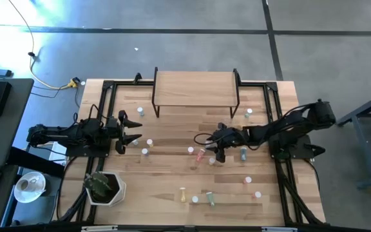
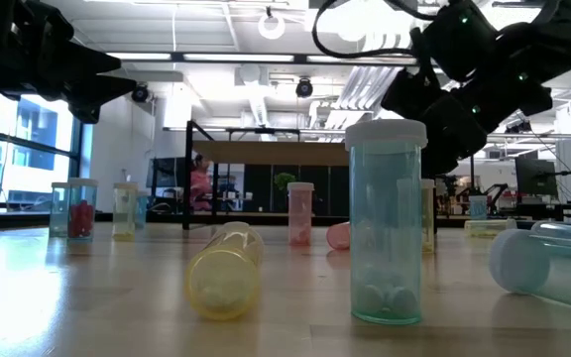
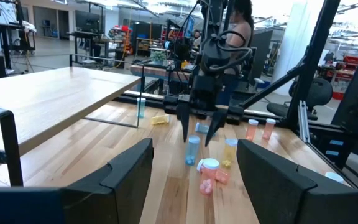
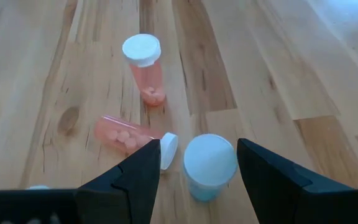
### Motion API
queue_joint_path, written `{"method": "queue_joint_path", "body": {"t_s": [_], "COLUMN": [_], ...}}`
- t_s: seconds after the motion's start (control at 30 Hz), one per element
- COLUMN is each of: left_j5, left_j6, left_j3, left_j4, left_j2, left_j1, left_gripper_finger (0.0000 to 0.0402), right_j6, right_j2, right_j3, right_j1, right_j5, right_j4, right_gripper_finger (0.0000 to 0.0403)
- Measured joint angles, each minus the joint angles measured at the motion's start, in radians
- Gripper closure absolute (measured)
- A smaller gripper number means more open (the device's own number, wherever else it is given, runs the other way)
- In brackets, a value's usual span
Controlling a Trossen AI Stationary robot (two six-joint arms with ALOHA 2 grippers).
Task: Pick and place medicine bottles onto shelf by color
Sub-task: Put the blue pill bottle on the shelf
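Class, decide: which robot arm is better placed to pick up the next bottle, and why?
Right. The right gripper hangs open directly above an upright blue white-capped bottle; the left gripper waits open near the table's left edge.

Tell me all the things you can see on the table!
shelf: one, light wood on black legs, far edge of the table, nothing on it.
medicine bottles: many, white caps, scattered over the table; exact count unclear.
blue bottles: several, one upright, between the right pincer's fingers.
pink bottles: four, three upright, one lying beside that blue one.
yellow bottles: several, one lying at the near edge.
plant pot: one, white, near left corner.
left pincer: open, waiting at the table's left.
right pincer: open, over a blue bottle.
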State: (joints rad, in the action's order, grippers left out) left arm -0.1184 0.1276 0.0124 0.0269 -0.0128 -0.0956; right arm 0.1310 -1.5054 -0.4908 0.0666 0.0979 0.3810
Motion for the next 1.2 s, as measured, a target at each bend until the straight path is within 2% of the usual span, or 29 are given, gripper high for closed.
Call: {"method": "queue_joint_path", "body": {"t_s": [0.17, 0.43, 0.57, 0.93, 1.2], "left_j5": [0.0, 0.0, 0.0, 0.0, 0.0], "left_j6": [0.0, 0.0, 0.0, 0.0, 0.0], "left_j3": [0.0, 0.0, 0.0, 0.0, 0.0], "left_j4": [0.0, 0.0, 0.0, 0.0, 0.0], "left_j2": [0.0, 0.0, 0.0, 0.0, 0.0], "left_j1": [0.0, 0.0, 0.0, 0.0, 0.0], "left_gripper_finger": [0.0179, 0.0179, 0.0179, 0.0179, 0.0179], "right_j6": [0.0, 0.0, 0.0, -0.003, -0.105], "right_j2": [-0.015, -0.015, -0.015, 0.014, 0.211], "right_j3": [0.0, 0.0, 0.0, 0.0, 0.0], "right_j1": [0.0, 0.0, 0.0, -0.001, -0.01], "right_j5": [-0.002, -0.002, -0.001, -0.001, 0.101], "right_j4": [0.005, 0.006, 0.006, 0.003, 0.004], "right_gripper_finger": [0.021, 0.0279, 0.03, 0.0299, 0.0299]}}
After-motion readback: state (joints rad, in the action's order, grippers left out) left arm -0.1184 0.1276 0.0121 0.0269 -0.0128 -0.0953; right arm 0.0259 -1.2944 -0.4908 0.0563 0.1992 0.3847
